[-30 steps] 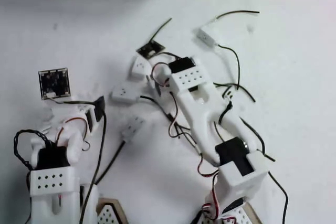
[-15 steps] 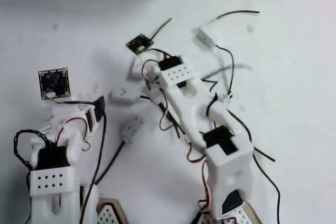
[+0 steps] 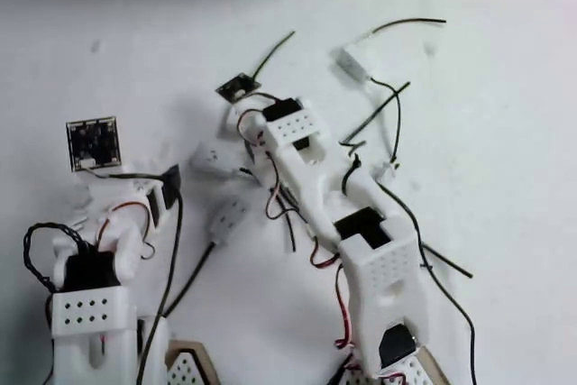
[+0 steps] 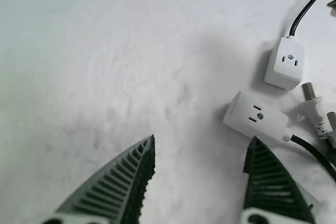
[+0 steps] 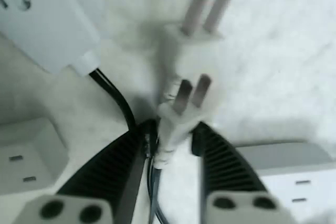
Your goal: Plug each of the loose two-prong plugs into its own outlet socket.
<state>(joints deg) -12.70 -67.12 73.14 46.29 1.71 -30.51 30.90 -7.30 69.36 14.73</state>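
Plug [image 5: 185,109] is not yet clamped in the right gripper [image 5: 169,132], whose jaws are open low around the neck where the cord leaves. Prongs point away and sit tilted, just over the table [image 4: 105,51] at mid-table. The fingers [image 5: 123,166] are dark, ribbed, hard-looking plastic. Just beyond lies a second plug [image 5: 191,43]: same white moulded body, two dull metal prongs, touching or nearly touching the first one, can't tell which. Socket blocks [image 5: 44,22] sit around it, smooth white boxy plastic, one trailing a black cable [image 5: 113,95]. Farther off, the left gripper [image 4: 202,182] hangs over bare matt table, jaws apart, nothing between them.

Risks, as I judge them:
- The jaws would close on the thin neck, not the body, so the plug could pivot under push and the prongs miss the slots.
- The blocks look light and loose, so they would likely slide away unless braced.
- The second plug or the cable could snag and get dragged.
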